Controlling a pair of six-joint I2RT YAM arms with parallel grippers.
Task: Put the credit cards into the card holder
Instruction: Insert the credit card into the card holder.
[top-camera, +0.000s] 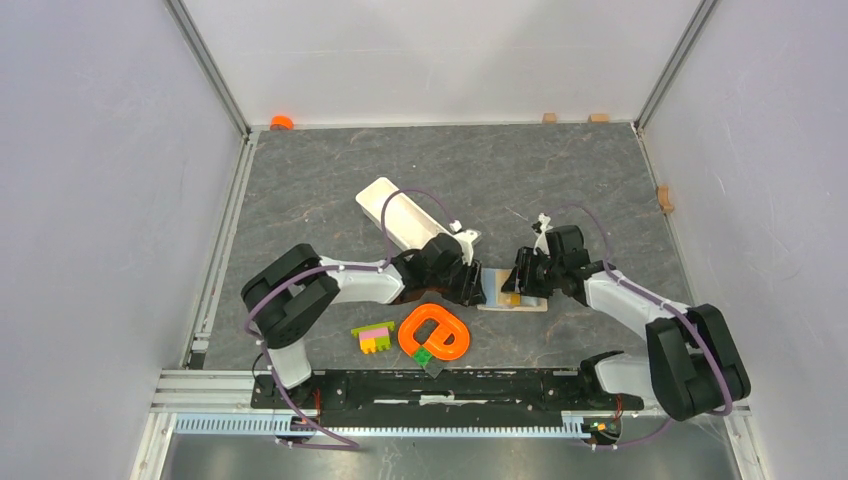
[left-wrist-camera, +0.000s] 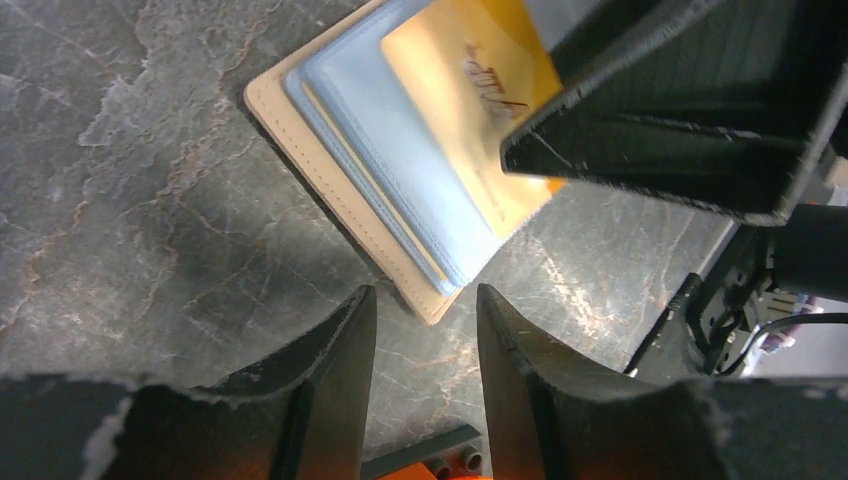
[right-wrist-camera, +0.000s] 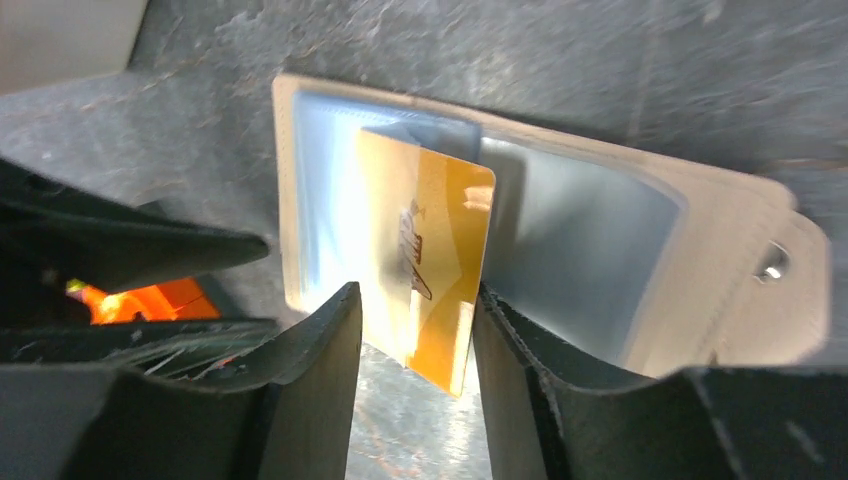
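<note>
The beige card holder lies open on the dark table between both grippers. Its inner sleeves are pale blue. The orange-gold card rests slanted over the sleeves, its far end tucked into one. My right gripper is open, with this card between its fingers, over the open holder. My left gripper is open and empty, with the holder's beige corner just beyond its tips and the card farther on. I cannot tell a light blue card apart from the sleeves.
A long white tray lies behind the left arm. An orange ring toy, pink-yellow-green bricks and a small green brick sit in front of the grippers. Walls enclose the table on three sides.
</note>
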